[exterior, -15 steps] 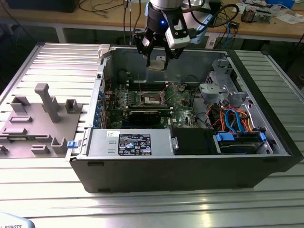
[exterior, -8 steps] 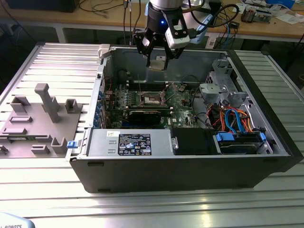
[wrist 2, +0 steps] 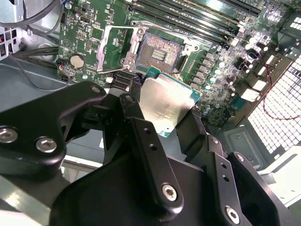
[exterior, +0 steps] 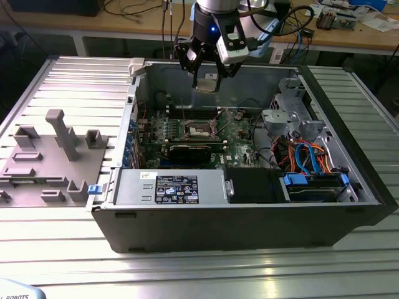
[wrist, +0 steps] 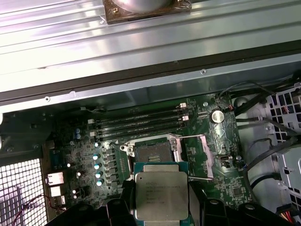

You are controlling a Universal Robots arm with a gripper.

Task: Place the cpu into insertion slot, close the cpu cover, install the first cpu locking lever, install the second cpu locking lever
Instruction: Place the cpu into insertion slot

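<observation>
My gripper (exterior: 206, 79) hangs above the open computer case, shut on the cpu (exterior: 206, 83), a flat square chip with a silvery face. In both wrist views the cpu (wrist 2: 164, 106) (wrist: 161, 195) sits between the black fingers (wrist 2: 134, 101), well above the motherboard. The insertion slot (exterior: 201, 129) (wrist 2: 157, 49) (wrist: 153, 153) lies open and empty below it. The cpu cover (wrist 2: 103, 49) (wrist: 206, 157), a silvery open frame, is swung up beside the slot.
The case (exterior: 237, 218) has high walls all round. Memory slots (wrist: 141, 123) run beside the socket. A drive cage with blue and orange cables (exterior: 308, 156) fills the exterior view's right. A grey fixture plate (exterior: 50, 162) lies on the ribbed table at the left.
</observation>
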